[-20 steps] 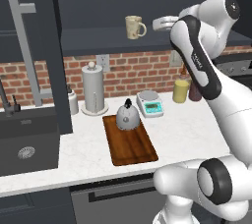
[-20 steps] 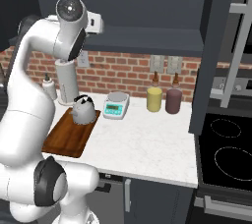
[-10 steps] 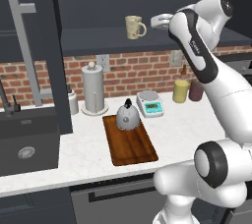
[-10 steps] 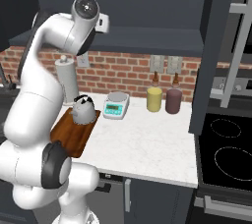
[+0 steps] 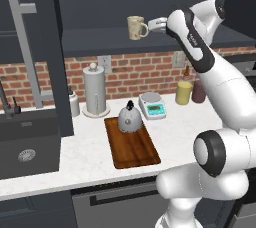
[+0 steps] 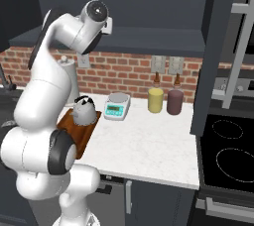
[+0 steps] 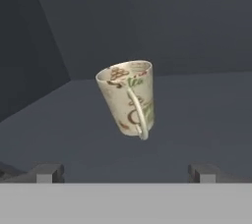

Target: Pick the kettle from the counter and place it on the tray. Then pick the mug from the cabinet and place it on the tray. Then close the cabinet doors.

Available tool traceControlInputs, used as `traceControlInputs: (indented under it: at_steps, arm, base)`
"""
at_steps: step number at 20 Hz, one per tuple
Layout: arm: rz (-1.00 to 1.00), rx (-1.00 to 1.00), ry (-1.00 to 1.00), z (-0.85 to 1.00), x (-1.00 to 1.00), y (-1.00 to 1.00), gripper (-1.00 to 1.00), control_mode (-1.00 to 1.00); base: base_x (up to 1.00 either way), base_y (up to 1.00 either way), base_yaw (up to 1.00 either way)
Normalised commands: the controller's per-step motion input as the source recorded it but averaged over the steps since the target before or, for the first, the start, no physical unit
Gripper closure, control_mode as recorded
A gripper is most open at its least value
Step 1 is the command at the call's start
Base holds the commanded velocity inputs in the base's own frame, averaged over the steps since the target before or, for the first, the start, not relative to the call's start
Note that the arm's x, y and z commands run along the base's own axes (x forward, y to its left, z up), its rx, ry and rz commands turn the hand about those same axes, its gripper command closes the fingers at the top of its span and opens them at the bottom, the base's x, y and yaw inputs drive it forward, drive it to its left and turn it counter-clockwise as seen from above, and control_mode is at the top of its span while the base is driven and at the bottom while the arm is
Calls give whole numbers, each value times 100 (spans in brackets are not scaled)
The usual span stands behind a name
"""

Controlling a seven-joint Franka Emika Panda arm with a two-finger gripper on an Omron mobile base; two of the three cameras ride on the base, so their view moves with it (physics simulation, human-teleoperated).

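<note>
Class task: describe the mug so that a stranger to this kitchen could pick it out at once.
Look inside the open dark cabinet above the brick wall. On its shelf stands the mug: cream, patterned, loop handle facing the open gripper, nothing else beside it.

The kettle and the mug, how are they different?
The kettle is silver-grey and dome-shaped; the mug is cream and straight-sided. The kettle sits low on the tray; the mug stands up on the cabinet shelf. The kettle looks bigger. Both stand upright and have a handle.

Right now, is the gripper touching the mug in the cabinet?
Apart. In the hand view the mug stands on the shelf beyond the open gripper, with bare shelf between.
</note>
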Motion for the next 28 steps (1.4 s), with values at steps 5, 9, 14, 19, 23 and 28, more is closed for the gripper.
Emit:
traceControlInputs:
  at_steps: [5, 9, 14, 19, 23, 28]
  arm:
    - [0, 0, 7, -7, 43, 7, -100, -100]
    - [0, 0, 1, -2, 44, 11, -100, -100]
    - [0, 0, 0, -4, 41, 12, -100, -100]
    - [0, 0, 0, -6, 26, 5, -100, -100]
    - [0, 0, 0, -5, 14, 0, -100, -100]
    - [0, 0, -1, -2, 4, 1, -100, -100]
  base:
    - [0, 0, 0]
    - [0, 0, 0]
    - [0, 0, 0]
    - [0, 0, 0]
    - [0, 0, 0]
    - [0, 0, 0]
